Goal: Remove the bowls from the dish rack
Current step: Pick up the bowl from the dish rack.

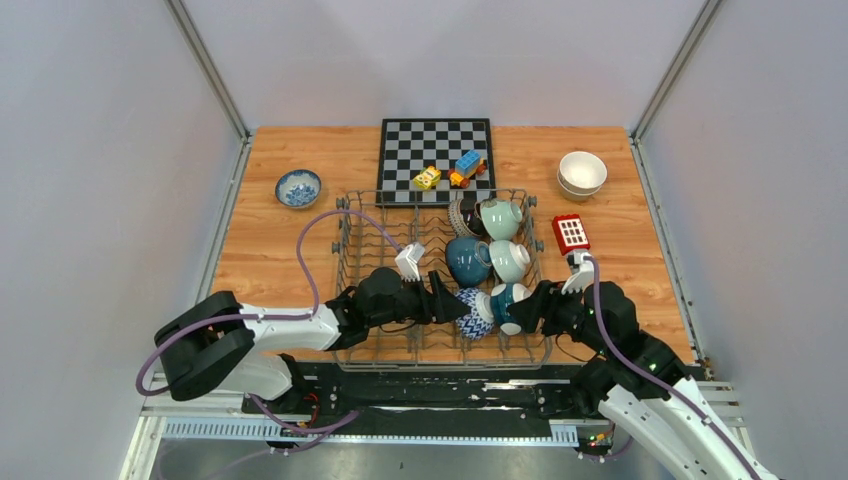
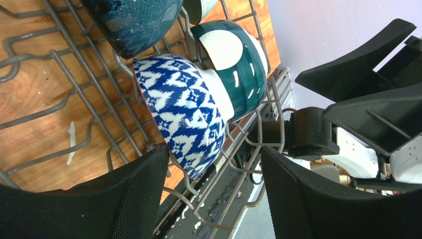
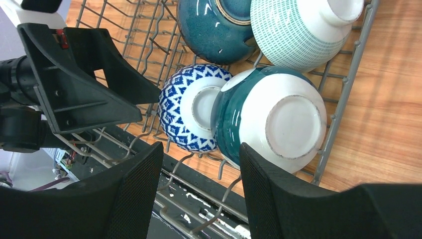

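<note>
The grey wire dish rack (image 1: 372, 268) sits mid-table. Its right half holds several bowls: a dark-patterned one (image 1: 462, 215), pale mint (image 1: 501, 217), dark teal (image 1: 466, 260), mint-striped (image 1: 511, 260), blue-and-white patterned (image 1: 474, 313) and teal with a white base (image 1: 506, 303). My left gripper (image 1: 452, 305) is open. The blue-and-white bowl (image 2: 186, 114) has its lower rim just inside the left gripper (image 2: 213, 155) fingertips. My right gripper (image 3: 200, 149) is open just short of the blue-and-white bowl (image 3: 186, 107) and teal bowl (image 3: 278, 119), holding nothing.
A blue-and-white bowl (image 1: 298, 187) rests on the table back left, and stacked cream bowls (image 1: 582, 172) back right. A chessboard (image 1: 436, 150) behind the rack carries toy blocks (image 1: 467, 166). A red block (image 1: 571, 232) lies right of the rack. Both grippers face each other closely.
</note>
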Controlling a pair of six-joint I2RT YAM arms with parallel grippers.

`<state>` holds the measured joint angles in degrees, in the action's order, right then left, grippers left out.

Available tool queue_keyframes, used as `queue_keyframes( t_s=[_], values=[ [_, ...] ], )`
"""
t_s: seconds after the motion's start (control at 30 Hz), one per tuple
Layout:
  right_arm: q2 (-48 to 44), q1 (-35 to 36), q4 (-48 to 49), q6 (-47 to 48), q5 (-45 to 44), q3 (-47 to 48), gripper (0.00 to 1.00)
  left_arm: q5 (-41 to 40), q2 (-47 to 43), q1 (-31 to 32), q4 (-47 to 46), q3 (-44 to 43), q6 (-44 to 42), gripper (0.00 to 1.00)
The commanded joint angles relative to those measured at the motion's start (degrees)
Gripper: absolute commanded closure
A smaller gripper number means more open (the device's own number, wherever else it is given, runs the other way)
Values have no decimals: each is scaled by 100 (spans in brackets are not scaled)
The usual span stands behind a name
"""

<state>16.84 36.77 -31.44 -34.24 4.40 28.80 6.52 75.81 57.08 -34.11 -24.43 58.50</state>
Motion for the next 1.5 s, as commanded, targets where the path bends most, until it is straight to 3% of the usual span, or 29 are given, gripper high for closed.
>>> queue_keyframes(
  t_s=[0.0, 0.17, 0.93, 1.47],
  values=[
    [-46, 83, -125, 96, -80, 213, 38, 154, 161, -38, -297, -69, 74, 30],
    [-19, 76, -121, 116, -80, 217, 38, 112, 118, -35, -229, 34, 68, 30],
    [63, 77, -38, 41, -88, 73, 38, 360, 736, -36, -1373, 157, 411, 49],
    [39, 76, -38, 39, -89, 30, 39, 439, 1144, -34, -1973, 217, 561, 67]
  ],
)
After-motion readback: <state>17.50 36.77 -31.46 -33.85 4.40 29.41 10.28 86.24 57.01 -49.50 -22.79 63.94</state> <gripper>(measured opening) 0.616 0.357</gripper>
